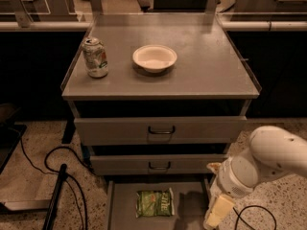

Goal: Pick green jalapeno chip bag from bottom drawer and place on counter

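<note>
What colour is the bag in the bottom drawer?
Light green chip bag, camera view; gripper beside the bottom drawer.

Camera view, limits of visibility. The gripper (215, 216) sits at five o'clock in the frame, just at three o'clock of the bottom drawer (120, 200). Its lower end is cut off by the bottom edge. The robot arm (268, 159) runs out past the right edge, so its base is unseen, and it hides the drawer's right front corner. The drawer's front end is cropped by the bottom edge. Lettering on the green jalapeno chip bag (154, 203) is too small to read, as is the print on the soda can (95, 57) at ten o'clock on the counter (206, 66). The gaps above the two handled drawers (160, 129) are lost in shadow. The floor cables (53, 159) at seven o'clock leave the frame.
</note>
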Robot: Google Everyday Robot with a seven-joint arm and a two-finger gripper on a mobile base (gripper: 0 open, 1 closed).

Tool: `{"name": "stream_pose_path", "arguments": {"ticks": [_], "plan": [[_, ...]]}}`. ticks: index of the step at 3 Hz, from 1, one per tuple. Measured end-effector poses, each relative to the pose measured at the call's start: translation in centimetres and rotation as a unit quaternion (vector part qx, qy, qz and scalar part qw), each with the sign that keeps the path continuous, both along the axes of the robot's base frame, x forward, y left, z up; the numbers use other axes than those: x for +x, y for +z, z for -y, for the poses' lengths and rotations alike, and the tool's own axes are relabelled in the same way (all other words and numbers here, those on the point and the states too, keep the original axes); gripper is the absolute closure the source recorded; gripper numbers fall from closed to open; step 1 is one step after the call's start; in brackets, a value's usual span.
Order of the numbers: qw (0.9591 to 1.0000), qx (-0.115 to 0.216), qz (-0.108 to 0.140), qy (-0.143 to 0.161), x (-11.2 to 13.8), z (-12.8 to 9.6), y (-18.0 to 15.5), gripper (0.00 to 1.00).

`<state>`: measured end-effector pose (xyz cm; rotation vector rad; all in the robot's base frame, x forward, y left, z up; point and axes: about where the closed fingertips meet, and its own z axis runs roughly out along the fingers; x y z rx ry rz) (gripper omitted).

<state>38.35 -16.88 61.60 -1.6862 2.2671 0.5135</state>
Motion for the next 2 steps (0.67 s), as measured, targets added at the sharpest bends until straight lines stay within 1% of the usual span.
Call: {"name": "stream_pose_path", "arguments": {"ticks": [1,2], "plan": [[0.9999,0.0,-0.011,0.001,-0.12,-0.49,-4.38,0.0],[0.9999,0.0,-0.011,0.001,-0.12,-0.49,-4.38,0.0]]}}
